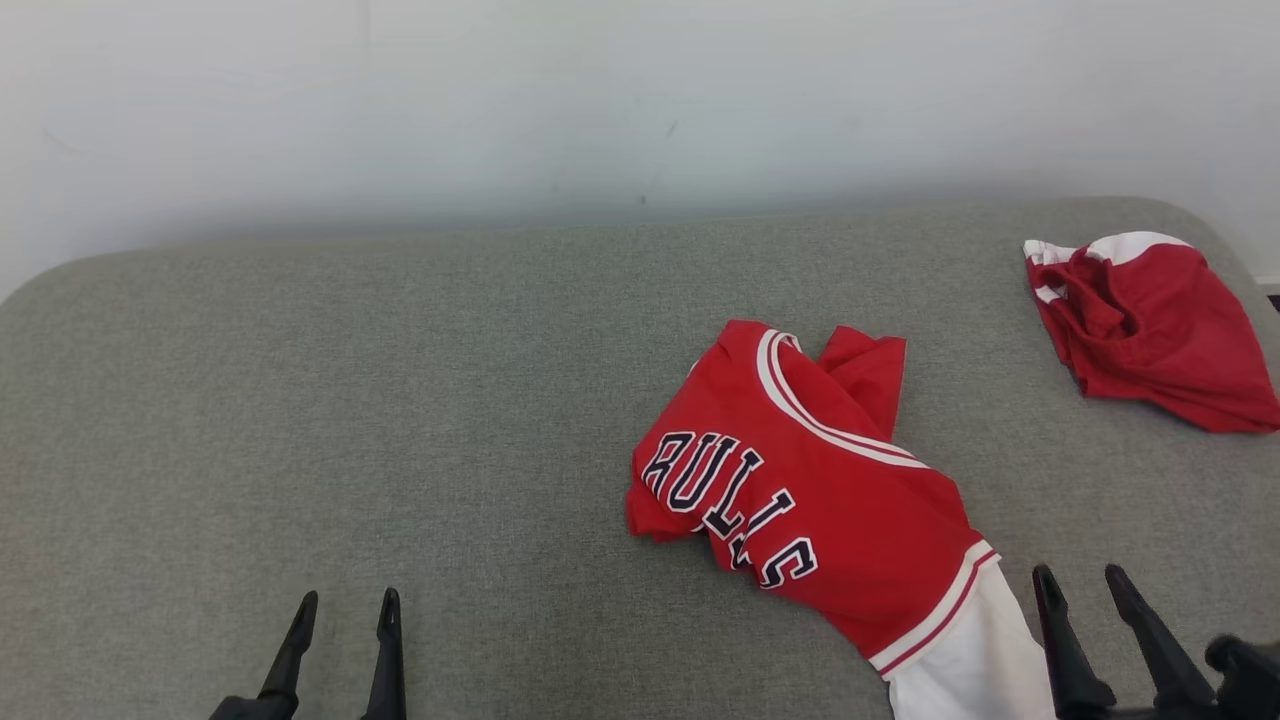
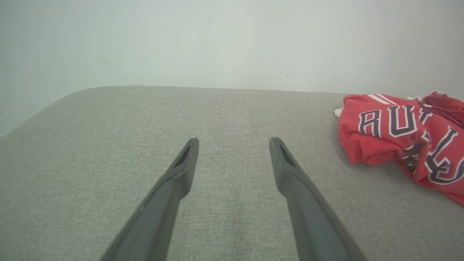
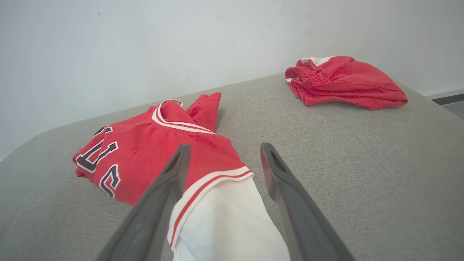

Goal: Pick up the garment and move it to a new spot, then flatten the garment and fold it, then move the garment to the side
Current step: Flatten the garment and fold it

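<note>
Spanning the view from one rounded far corner to the other, the grey fabric worktop (image 1: 300,400) backed onto a pale wall (image 1: 500,100), with broad bare cloth across its whole left half. The garment, a red jersey (image 1: 800,500) with dark lettering, lay crumpled right of centre, its white sleeve (image 1: 970,660) reaching toward the near side. A second red garment (image 1: 1150,330) sat bunched near the far right corner, well apart. The left gripper (image 1: 349,597) hovered spread over bare cloth, grasping nothing; the right gripper (image 1: 1078,572) stood spread just beside the sleeve, grasping nothing.
</note>
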